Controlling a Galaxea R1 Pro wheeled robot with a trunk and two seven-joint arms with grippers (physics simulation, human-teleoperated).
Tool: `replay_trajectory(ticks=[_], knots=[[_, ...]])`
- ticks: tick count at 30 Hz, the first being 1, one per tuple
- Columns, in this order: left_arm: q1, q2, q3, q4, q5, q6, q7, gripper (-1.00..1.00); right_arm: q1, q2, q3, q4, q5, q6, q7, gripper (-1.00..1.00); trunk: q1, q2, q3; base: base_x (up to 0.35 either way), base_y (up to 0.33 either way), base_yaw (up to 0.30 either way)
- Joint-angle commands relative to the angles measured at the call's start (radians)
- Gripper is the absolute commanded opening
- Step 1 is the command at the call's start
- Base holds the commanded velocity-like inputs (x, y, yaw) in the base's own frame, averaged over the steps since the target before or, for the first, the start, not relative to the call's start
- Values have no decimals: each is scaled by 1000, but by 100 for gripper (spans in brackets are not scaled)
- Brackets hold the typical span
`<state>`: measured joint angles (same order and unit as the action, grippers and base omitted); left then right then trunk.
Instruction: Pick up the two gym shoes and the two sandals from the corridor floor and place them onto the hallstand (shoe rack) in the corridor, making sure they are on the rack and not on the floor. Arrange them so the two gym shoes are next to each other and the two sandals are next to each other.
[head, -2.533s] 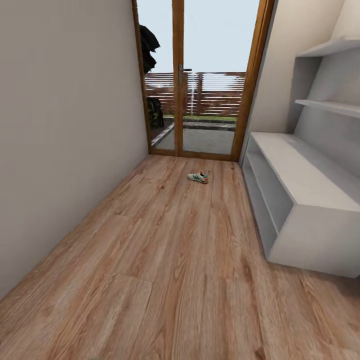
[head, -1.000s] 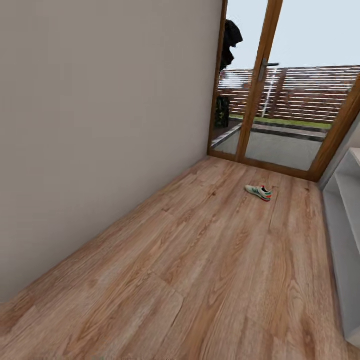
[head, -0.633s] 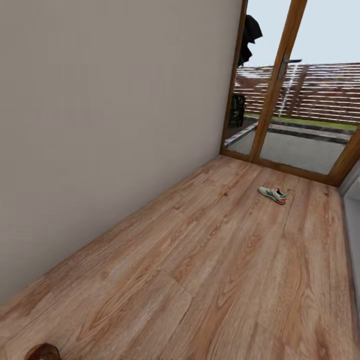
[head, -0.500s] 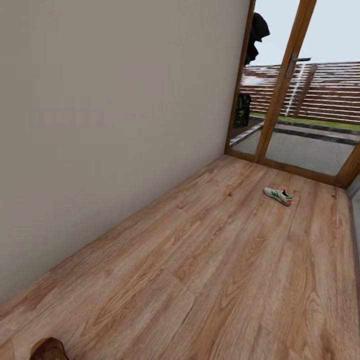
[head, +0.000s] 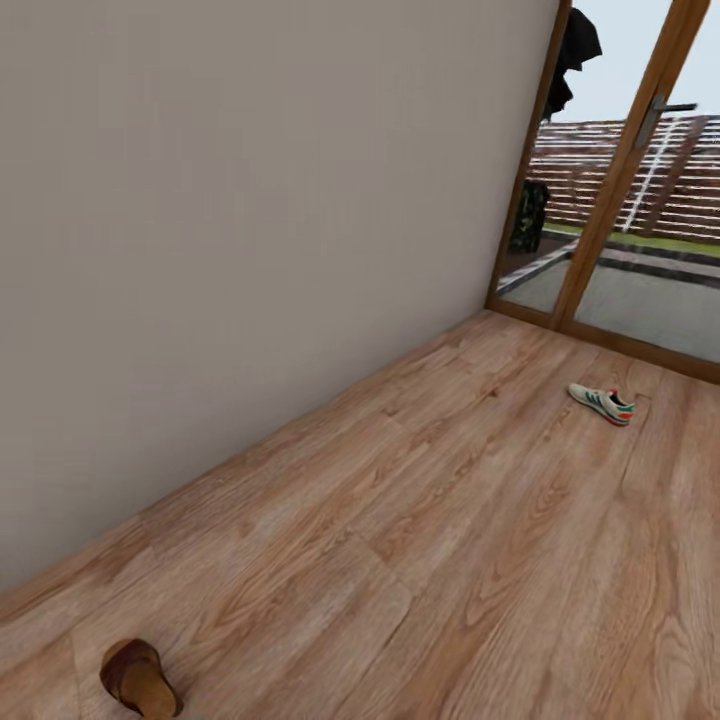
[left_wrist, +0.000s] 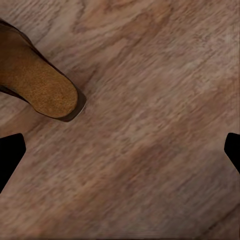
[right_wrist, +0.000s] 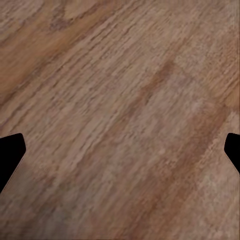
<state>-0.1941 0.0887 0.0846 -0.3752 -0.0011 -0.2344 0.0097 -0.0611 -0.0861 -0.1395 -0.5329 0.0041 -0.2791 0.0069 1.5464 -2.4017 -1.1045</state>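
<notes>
A brown sandal (head: 140, 679) lies on the wood-plank corridor floor (head: 420, 540) at the near left, close to a plain beige wall (head: 250, 200). Far to the right, a white gym shoe (head: 601, 403) with green stripes rests on the floor near a glass door (head: 640, 200). The left pincer (left_wrist: 120, 150) hangs spread wide and empty over the floor beside the sandal (left_wrist: 35, 82). The right pincer (right_wrist: 120, 150) hangs equally wide and empty above bare planks.

brown sandal (head: 138, 678), white green-striped gym shoe (head: 601, 403)
</notes>
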Motion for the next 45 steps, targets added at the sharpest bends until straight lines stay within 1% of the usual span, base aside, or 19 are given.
replay_trajectory(ticks=[1,17,32,36,39,41,42,45], knots=[[-1,0,1,1,0,-3,1,100,0,0,-2,1,0,-3,1,100,0,0,-2,114,-123,229],[-1,-1,1,1,1,-3,1,100,0,1,-2,1,0,-4,1,100,0,0,-18,155,-227,229],[-1,-1,1,1,2,-3,1,100,0,2,-2,1,0,-3,1,100,0,0,-33,15,-270,229],[-1,0,2,1,3,-3,1,100,0,2,-2,1,0,-3,1,100,0,0,-37,0,-157,229],[-1,0,20,1,3,-3,1,100,0,2,-2,1,0,-4,1,100,0,0,-40,0,-32,228],[-1,0,39,1,2,-3,1,100,0,2,-2,1,0,-4,1,100,0,0,-42,0,-13,229],[-1,0,59,1,0,-3,0,100,0,2,-2,1,0,-4,1,100,0,0,-43,0,-5,229],[-1,-1,67,1,0,-3,0,100,0,2,-2,1,0,-4,1,100,0,0,-46,0,-3,229]])
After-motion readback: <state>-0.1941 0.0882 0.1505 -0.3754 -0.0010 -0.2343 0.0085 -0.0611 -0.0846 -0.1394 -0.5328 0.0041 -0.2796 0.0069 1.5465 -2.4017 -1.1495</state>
